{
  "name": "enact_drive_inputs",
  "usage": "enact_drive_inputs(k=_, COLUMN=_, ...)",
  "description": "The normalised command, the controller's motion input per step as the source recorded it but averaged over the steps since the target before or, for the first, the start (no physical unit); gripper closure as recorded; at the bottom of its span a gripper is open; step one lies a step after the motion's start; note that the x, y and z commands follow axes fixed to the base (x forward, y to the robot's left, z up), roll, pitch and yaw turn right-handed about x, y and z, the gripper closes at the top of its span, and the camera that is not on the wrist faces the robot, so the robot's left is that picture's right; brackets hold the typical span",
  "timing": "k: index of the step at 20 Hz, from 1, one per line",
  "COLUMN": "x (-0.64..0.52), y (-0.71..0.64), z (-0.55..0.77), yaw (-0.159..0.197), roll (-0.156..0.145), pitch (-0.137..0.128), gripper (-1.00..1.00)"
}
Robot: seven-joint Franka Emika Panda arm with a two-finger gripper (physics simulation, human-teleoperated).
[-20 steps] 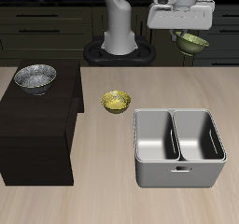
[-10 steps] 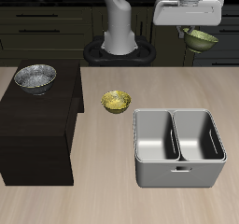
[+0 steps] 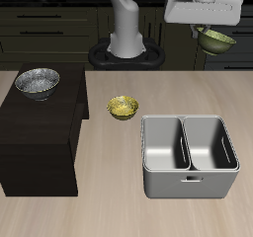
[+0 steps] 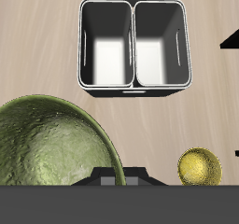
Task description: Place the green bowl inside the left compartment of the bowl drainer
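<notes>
My gripper [image 3: 207, 30] hangs high above the back of the table, shut on the rim of the green bowl [image 3: 215, 39], which tilts below it. In the wrist view the green bowl [image 4: 51, 144] fills the near foreground, its mottled inside showing. The grey bowl drainer [image 3: 188, 187] stands on the table near the front edge, well below and in front of the gripper. Its left compartment [image 3: 165, 144] and the matching well beside it hold nothing. In the wrist view the bowl drainer [image 4: 135, 86] and its left compartment [image 4: 161, 50] lie far beneath.
A yellow-gold speckled bowl [image 3: 123, 107] [image 4: 199, 166] sits on the table just behind the drainer's corner. A low dark cabinet [image 3: 40, 132] stands beside it with a silver metal bowl [image 3: 37, 81] on top. The robot's base [image 3: 126, 45] is at the back.
The gripper has risen a little with the green bowl and shifted sideways, away from the robot's base. Nothing on the table has moved.
</notes>
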Motion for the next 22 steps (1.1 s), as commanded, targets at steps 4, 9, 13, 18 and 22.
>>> enact_drive_inputs(k=4, x=0.34, y=-0.03, z=0.19, yaw=0.007, roll=0.0, pitch=-0.004, gripper=1.0)
enact_drive_inputs(k=9, x=0.32, y=0.0, z=0.11, yaw=0.003, roll=0.058, pitch=0.031, gripper=1.0)
enact_drive_inputs(k=13, x=0.3, y=-0.02, z=0.03, yaw=0.004, roll=0.042, pitch=0.039, gripper=1.0)
enact_drive_inputs(k=18, x=0.32, y=-0.04, z=0.04, yaw=0.032, roll=0.045, pitch=0.005, gripper=1.0)
enact_drive_inputs(k=22, x=0.35, y=-0.11, z=-0.03, yaw=-0.027, roll=-0.022, pitch=0.038, gripper=1.0)
